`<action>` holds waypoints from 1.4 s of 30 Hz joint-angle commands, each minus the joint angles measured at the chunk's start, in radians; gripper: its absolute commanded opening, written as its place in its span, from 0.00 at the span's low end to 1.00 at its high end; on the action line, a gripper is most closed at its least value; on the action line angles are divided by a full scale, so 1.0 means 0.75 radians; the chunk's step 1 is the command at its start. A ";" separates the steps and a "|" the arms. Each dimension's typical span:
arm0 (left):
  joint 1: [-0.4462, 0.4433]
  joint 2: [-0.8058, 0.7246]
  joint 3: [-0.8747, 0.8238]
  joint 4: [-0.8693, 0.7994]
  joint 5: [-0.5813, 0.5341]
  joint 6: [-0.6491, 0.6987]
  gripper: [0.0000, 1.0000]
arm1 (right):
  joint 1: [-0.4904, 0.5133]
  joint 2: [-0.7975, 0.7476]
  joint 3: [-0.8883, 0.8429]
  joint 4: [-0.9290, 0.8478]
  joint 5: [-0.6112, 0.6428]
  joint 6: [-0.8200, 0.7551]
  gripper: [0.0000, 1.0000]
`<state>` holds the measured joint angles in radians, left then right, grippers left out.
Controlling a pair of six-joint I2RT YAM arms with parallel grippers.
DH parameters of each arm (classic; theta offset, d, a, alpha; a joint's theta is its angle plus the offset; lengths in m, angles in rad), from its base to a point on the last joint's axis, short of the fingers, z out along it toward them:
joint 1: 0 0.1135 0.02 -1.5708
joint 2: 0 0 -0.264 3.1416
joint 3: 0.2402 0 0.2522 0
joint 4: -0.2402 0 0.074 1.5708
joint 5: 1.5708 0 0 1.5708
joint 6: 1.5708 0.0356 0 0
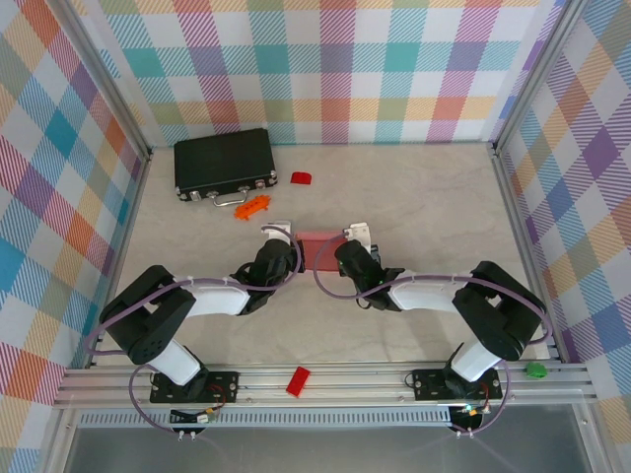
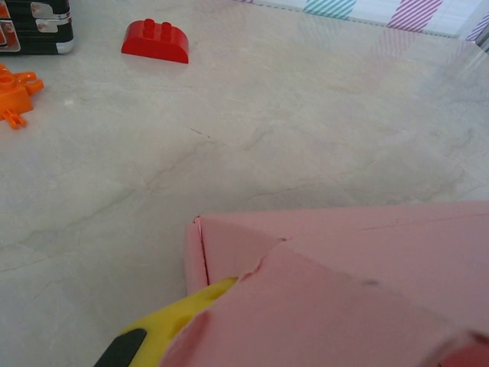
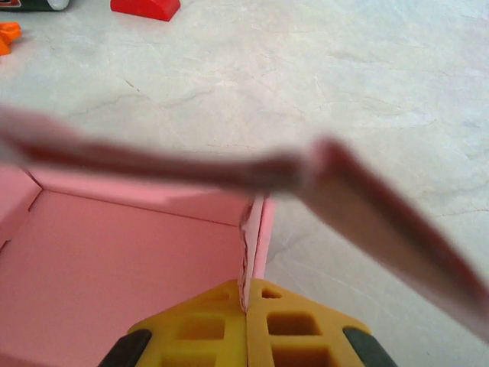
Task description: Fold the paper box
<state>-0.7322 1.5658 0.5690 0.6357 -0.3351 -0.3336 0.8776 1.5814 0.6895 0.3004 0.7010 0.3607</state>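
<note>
Yellow fingers (image 3: 200, 330) of the right gripper (image 3: 246, 300) pinch one wall of the paper box (image 1: 321, 252), mid-table; the left gripper (image 1: 280, 240) clamps the opposite edge. Best now: raise both walls evenly along the creases, so that thin card doesn't tear.

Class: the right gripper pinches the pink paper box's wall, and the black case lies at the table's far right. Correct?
No. The top view shows the black case at the far left. The right gripper does pinch the paper box.
</note>
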 commanded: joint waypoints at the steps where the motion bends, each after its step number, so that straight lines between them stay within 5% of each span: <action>1: -0.024 -0.012 -0.046 -0.016 0.003 -0.044 0.07 | 0.032 0.004 -0.026 -0.010 0.002 0.043 0.08; 29: -0.089 0.020 -0.148 0.000 -0.084 -0.123 0.07 | 0.129 -0.003 -0.097 -0.092 0.065 0.133 0.17; 42: -0.108 0.003 -0.159 0.001 -0.107 -0.108 0.17 | 0.137 -0.084 -0.119 -0.151 0.087 0.141 0.24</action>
<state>-0.8009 1.5658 0.4652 0.6552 -0.3954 -0.4046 0.9710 1.5520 0.6144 0.2108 0.7372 0.4500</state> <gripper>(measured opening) 0.167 0.235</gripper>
